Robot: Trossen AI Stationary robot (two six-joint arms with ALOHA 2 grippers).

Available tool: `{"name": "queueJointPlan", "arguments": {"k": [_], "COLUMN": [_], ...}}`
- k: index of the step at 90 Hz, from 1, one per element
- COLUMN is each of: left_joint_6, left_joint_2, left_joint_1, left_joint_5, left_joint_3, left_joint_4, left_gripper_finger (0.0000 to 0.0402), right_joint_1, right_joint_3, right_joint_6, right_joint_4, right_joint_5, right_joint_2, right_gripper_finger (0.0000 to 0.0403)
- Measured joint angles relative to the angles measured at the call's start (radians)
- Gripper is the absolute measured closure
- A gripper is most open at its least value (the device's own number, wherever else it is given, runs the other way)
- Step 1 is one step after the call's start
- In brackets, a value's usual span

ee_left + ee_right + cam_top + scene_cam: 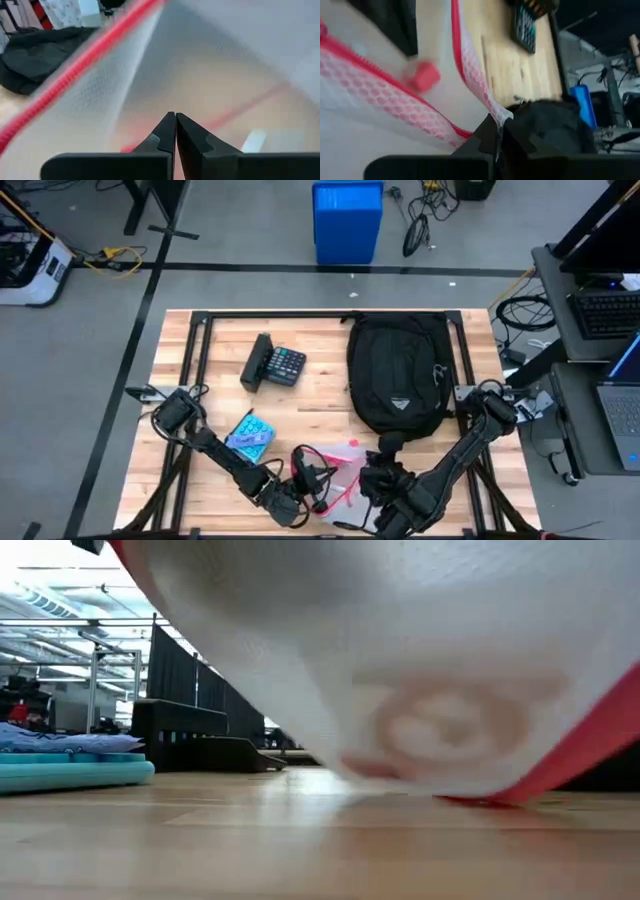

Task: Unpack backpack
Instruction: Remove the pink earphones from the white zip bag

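Already 4 things lie out on the table [200, 480]: calculator [275, 365], black case, blue pack [250, 437], mesh pouch [340, 470] (both hands [290, 505] [385, 495] pinching it); the backpack [397, 375] may hold more.

Lab: concrete floor, loose cables [415, 225], laptop desk [590, 330], taped lines.

Left gripper [175, 120] fingertips pressed together, pinching the white mesh pouch [210, 65]. The pouch's red zipper edge [75, 70] runs diagonally and the mesh fills most of the view. Black backpack [35, 55] lies beyond the pouch on the wooden table [6, 114].
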State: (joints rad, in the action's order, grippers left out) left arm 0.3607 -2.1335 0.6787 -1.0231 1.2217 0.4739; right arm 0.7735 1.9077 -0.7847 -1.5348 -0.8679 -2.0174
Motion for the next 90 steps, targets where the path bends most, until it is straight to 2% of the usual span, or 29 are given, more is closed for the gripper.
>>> {"name": "queueJointPlan", "arguments": {"k": [12, 23, 30, 39, 48, 64, 71, 90], "left_joint_6": [0.023, 0.05, 0.111, 0.145, 0.217, 0.252, 0.262, 0.242], "left_joint_2": [-0.022, -0.027, -0.027, -0.027, -0.027, -0.042, -0.041, -0.041], "left_joint_1": [-0.018, -0.043, -0.07, -0.105, -0.124, -0.118, -0.117, -0.122], "left_joint_5": [0.006, 0.033, 0.086, 0.21, 0.279, 0.29, 0.291, 0.285], "left_joint_3": [-0.001, -0.001, -0.001, -0.001, -0.001, -0.002, -0.002, -0.002], "left_joint_4": [0.0, -0.01, -0.015, -0.015, -0.024, -0.031, -0.032, -0.028], "left_gripper_finger": [0.0401, 0.0401, 0.0401, 0.0395, 0.037, 0.0305, 0.0284, 0.0261], "right_joint_1": [0.0, 0.003, 0.015, 0.034, 0.058, 0.092, 0.1, 0.097], "right_joint_3": [0.023, 0.023, 0.023, 0.023, 0.023, 0.023, 0.023, 0.023], "right_joint_6": [0.067, 0.179, 0.223, 0.259, 0.295, 0.311, 0.31, 0.436], "right_joint_4": [0.033, 0.127, 0.18, 0.205, 0.204, 0.182, 0.147, 0.119], "right_joint_5": [-0.027, 0.004, 0.023, 0.06, 0.091, 0.179, 0.187, 0.185], "right_joint_2": [0.0, -0.002, -0.007, -0.012, -0.013, -0.017, -0.017, -0.017], "right_gripper_finger": [0.0403, 0.0403, 0.0403, 0.0403, 0.0403, 0.0403, 0.0403, 0.0403]}}
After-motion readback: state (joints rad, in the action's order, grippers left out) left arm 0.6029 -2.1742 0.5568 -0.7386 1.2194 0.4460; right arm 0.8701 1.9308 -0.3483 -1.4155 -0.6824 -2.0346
